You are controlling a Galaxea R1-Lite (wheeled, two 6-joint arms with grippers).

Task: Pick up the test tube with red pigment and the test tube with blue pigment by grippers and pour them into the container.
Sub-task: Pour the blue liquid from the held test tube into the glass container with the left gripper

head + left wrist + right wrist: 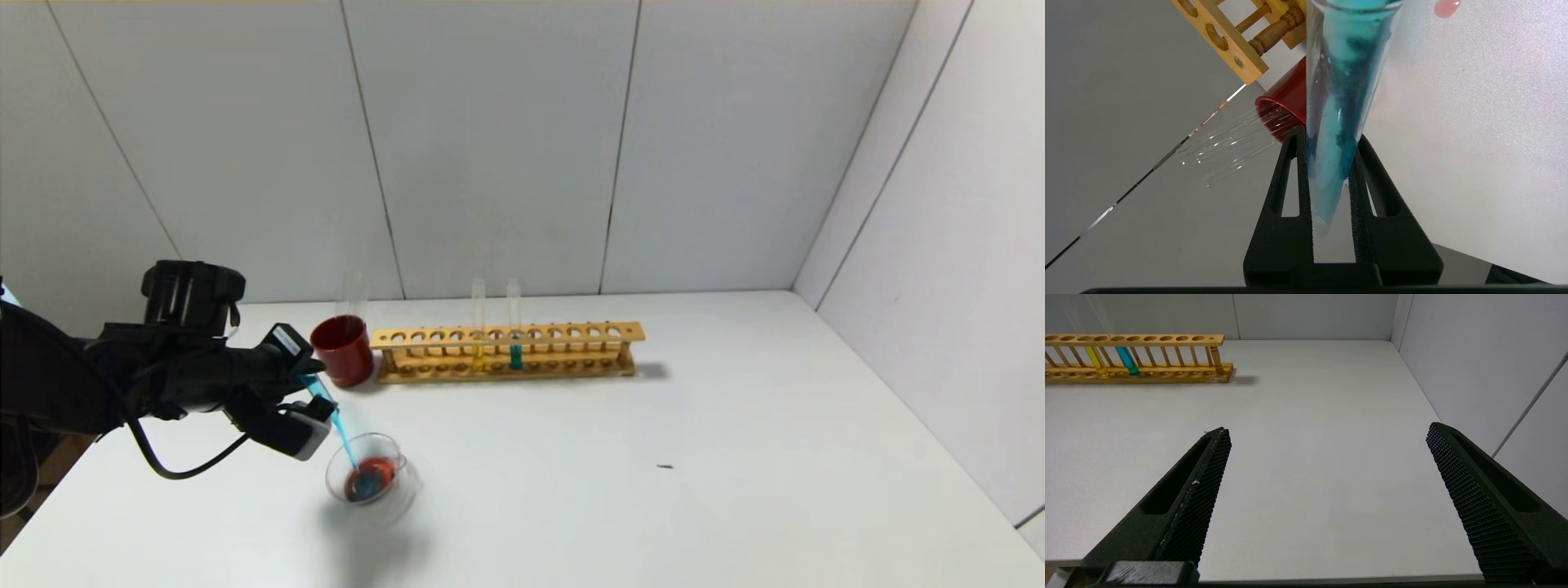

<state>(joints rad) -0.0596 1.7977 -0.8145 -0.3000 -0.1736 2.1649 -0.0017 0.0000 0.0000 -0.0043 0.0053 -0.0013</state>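
Observation:
My left gripper (317, 390) is shut on the test tube with blue pigment (335, 420), tilted mouth-down over the container (392, 447). The container is a small clear glass dish on the table's left front; it holds orange-red liquid with a blue patch. In the left wrist view the fingers (1329, 134) clamp the teal-filled tube (1339, 122) near its round bottom. No tube with orange-red liquid shows. My right gripper (1329, 428) is open and empty above the table's right front, out of the head view.
A dark red cup (343, 351) with empty clear tubes (1220, 151) stands just behind my left gripper. Beside it is a wooden rack (506, 335) holding a yellow tube (478, 347) and a teal tube (515, 351). A pink drop (1445, 7) lies on the table.

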